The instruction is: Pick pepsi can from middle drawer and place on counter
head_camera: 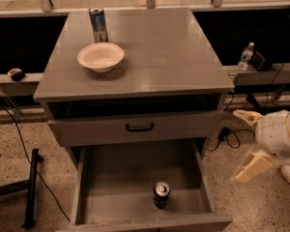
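Observation:
The pepsi can (161, 195), short and dark with a silver top, stands upright near the front of the open middle drawer (121, 178). The drawer is pulled out at the bottom of the cabinet. The grey counter (159, 47) is the cabinet's top. My gripper (249, 141) hangs right of the cabinet, above the floor, at about the drawer's height. Its two cream fingers (254, 166) are spread apart and hold nothing. It is well to the right of the can and outside the drawer.
A white bowl (100, 57) and a tall silver-and-blue can (98, 24) stand on the counter's left rear. The upper drawer front (139, 127) with a black handle is closed. A water bottle (245, 56) stands on the right ledge. A black stand (31, 187) lies on the floor left.

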Controlling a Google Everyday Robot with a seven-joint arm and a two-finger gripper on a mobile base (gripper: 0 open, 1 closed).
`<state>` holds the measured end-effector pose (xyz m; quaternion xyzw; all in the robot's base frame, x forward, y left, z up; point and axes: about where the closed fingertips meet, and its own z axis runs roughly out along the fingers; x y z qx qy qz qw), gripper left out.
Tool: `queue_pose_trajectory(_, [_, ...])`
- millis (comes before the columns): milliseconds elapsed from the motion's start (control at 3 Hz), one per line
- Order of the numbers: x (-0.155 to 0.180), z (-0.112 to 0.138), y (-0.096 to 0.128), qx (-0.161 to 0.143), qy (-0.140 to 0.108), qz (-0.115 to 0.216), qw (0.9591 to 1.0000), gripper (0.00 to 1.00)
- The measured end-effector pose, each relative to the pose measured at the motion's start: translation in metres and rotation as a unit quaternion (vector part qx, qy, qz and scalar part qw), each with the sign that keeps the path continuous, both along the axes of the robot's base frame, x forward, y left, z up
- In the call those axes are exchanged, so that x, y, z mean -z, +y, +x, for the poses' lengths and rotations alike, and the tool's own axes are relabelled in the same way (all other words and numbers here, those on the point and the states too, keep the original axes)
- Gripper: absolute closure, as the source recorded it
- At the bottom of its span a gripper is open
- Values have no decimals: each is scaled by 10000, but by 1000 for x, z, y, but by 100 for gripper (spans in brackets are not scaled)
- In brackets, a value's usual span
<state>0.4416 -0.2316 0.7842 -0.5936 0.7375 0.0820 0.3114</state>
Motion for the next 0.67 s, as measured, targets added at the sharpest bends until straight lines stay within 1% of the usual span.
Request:
queue_pose_trajectory(333, [1, 2, -2, -46, -137, -104, 9998, 0])
queue_pose_trajectory(667, [4, 3, 9, -221, -341, 199, 9990, 0])
